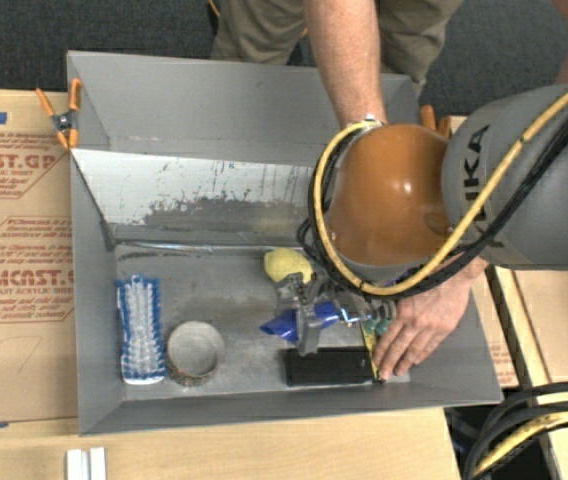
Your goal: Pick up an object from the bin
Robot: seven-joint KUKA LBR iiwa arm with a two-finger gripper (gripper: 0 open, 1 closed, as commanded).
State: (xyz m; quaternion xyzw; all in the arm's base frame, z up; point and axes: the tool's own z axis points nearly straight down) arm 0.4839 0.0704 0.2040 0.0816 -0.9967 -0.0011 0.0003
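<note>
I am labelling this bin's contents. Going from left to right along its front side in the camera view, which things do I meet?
blue and white brush → grey roll → black box → person's hand

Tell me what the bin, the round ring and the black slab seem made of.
Bin: bare grey sheet metal, dull, with scratches and scuffs on its sloped wall. Ring: perhaps cardboard or tape, matte grey-tan; hard to tell. Slab: probably plastic, smooth black with a faint sheen.
</note>
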